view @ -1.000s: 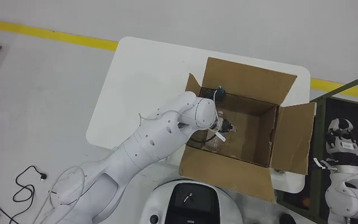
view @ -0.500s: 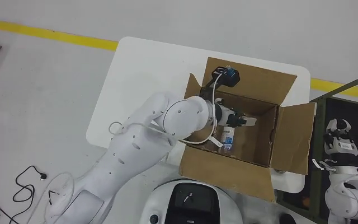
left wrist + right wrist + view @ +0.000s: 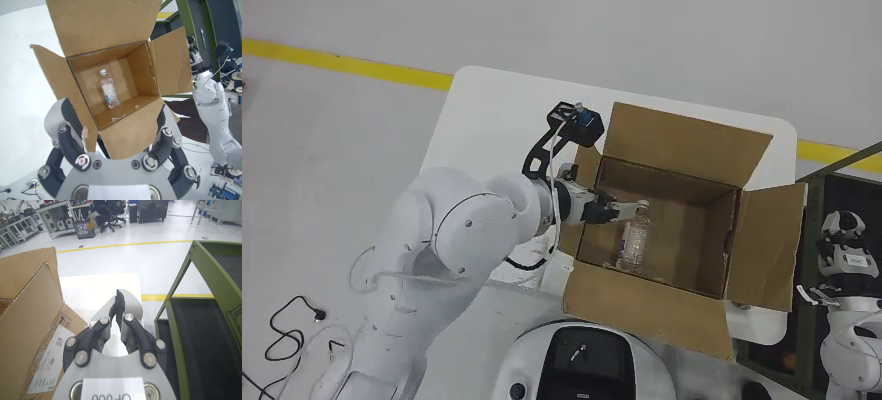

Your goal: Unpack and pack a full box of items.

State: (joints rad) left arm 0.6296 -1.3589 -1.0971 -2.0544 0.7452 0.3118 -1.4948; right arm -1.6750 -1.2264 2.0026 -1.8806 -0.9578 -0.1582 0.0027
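An open cardboard box (image 3: 688, 148) stands on the white table (image 3: 497, 140) with its flaps spread out. A clear plastic bottle (image 3: 634, 240) with a white cap lies on its side on the box floor, near the box's left wall. My left gripper (image 3: 630, 210) hangs open and holds nothing, above the box's left rim. From the left wrist the bottle (image 3: 109, 92) shows well below the open left gripper (image 3: 115, 113), alone in the box (image 3: 105, 24). My right gripper (image 3: 117, 303) is shut on nothing, over the table's right end beside the box (image 3: 28, 306).
A green cart (image 3: 191, 313) with dark shelves stands close to the table's right end, next to the right arm (image 3: 845, 250). The table's left half (image 3: 492, 170) is bare. Small torn patches show on the box's inner wall.
My left gripper has risen out of the box and drawn back to its left rim. The bottle is let go and now lies on the box floor.
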